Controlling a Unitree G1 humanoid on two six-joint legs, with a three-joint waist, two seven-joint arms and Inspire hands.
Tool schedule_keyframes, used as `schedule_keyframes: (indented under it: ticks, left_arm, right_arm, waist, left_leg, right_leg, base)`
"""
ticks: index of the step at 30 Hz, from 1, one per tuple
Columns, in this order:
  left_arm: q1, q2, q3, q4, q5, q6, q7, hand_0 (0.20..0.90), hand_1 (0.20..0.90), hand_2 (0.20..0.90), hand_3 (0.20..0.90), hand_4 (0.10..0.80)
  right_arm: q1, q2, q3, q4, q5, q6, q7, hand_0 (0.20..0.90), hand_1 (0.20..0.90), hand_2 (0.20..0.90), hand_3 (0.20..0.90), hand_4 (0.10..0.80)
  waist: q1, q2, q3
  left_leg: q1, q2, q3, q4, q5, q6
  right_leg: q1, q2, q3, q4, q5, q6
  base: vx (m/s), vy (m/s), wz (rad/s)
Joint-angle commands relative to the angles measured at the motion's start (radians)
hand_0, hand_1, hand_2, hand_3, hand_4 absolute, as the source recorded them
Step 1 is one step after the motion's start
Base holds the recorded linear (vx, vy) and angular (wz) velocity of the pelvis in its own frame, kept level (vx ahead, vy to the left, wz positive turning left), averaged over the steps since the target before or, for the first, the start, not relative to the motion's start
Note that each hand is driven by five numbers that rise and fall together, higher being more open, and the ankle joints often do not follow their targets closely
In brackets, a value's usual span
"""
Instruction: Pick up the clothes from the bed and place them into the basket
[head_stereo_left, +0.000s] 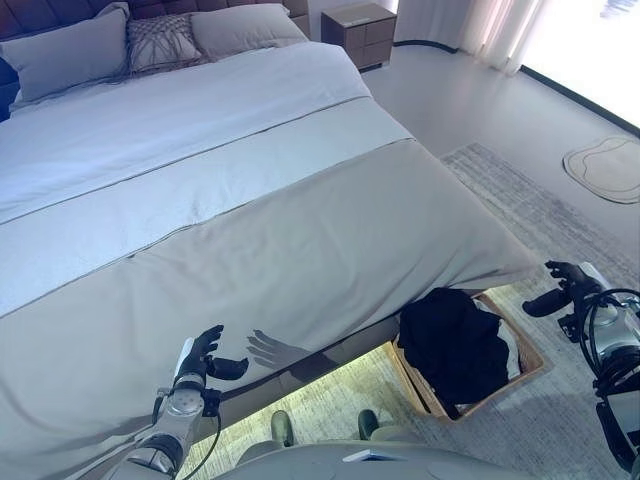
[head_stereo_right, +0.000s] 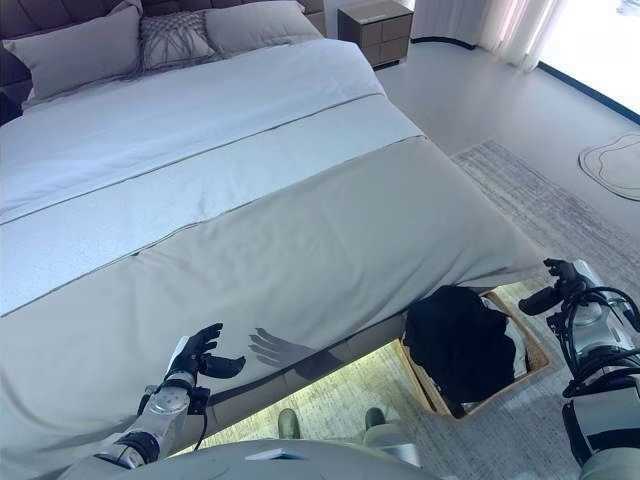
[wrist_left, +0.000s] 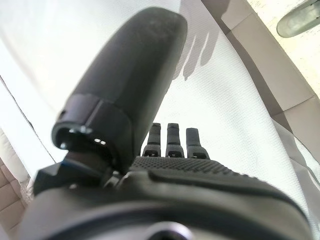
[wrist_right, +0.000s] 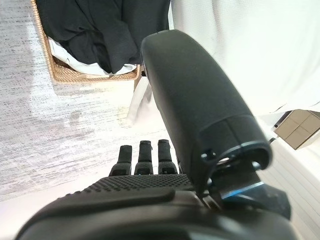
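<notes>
Black clothes (head_stereo_left: 455, 345), heaped in rectangular woven wicker basket (head_stereo_left: 532, 357) on grey rug (head_stereo_left: 545, 215) beside grey-covered bed (head_stereo_left: 250, 200). Left hand (head_stereo_left: 205, 355): fingers relaxed, empty, over bedcover. Right hand (head_stereo_left: 562, 285): relaxed, empty, near basket.

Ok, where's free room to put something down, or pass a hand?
The bed is bare from the pillows down to its foot. The rug right of the bed is open. The basket is crowded with dark clothes. Both left hand and right hand are empty.
</notes>
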Motion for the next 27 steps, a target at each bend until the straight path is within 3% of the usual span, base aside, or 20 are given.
schedule_keyframes:
  ticks: [1,8,15,20,27]
  left_arm:
    - [-0.058,0.055,0.006,0.029,0.012,-0.089,0.01,0.9,0.9,0.9,0.9,0.8]
    - [-0.046,0.049,0.019,0.032,0.005,-0.09,0.016,0.9,0.9,0.9,0.9,0.8]
    - [-0.015,0.004,0.021,0.032,0.012,-0.102,0.041,0.9,0.9,0.9,0.9,0.8]
    - [-0.005,-0.028,0.01,0.033,0.015,-0.087,0.048,0.9,0.9,0.9,0.9,0.8]
    - [-0.008,-0.044,0.009,0.057,0.009,-0.093,0.03,0.9,0.9,0.9,0.9,0.8]
  right_arm:
    - [-0.043,-0.001,-0.05,0.007,0.0,-0.049,-0.066,0.9,0.9,0.9,0.9,0.8]
    - [-0.008,0.067,-0.089,-0.098,0.186,-0.12,-0.048,0.9,0.9,0.9,0.9,0.8]
    - [0.177,0.323,-0.1,-0.286,0.344,-0.247,-0.139,0.9,0.9,0.9,0.9,0.8]
    - [0.251,0.489,-0.01,-0.282,0.305,-0.286,-0.152,0.9,0.9,0.9,0.9,0.8]
    - [0.266,0.543,0.093,-0.203,0.233,-0.271,-0.115,0.9,0.9,0.9,0.9,0.8]
  waist:
    - [0.019,-0.043,-0.067]
    - [0.021,-0.041,-0.067]
    - [0.029,-0.03,-0.062]
    - [0.042,-0.023,-0.057]
    - [0.072,-0.025,-0.059]
  left_leg:
    - [0.087,-0.006,0.004,0.006,-0.123,-0.001]
    - [0.087,-0.007,-0.004,0.006,-0.122,-0.002]
    - [0.08,-0.017,-0.023,0.006,-0.118,0.003]
    - [0.078,-0.029,-0.035,0.006,-0.12,0.013]
    - [0.081,-0.037,-0.047,0.006,-0.121,0.026]
  right_leg:
    - [-0.055,0.005,0.036,0.018,0.067,0.012]
    - [-0.052,0.004,0.031,0.019,0.063,0.011]
    - [-0.046,0.0,0.013,0.02,0.056,0.007]
    - [-0.038,-0.007,-0.003,0.021,0.047,0.003]
    - [-0.019,-0.017,-0.031,0.022,0.036,-0.001]
  base:
    - [0.0,0.0,0.0]
    - [0.0,0.0,0.0]
    - [0.009,0.002,0.02]
    - [0.014,0.012,0.05]
    - [0.033,0.016,0.07]
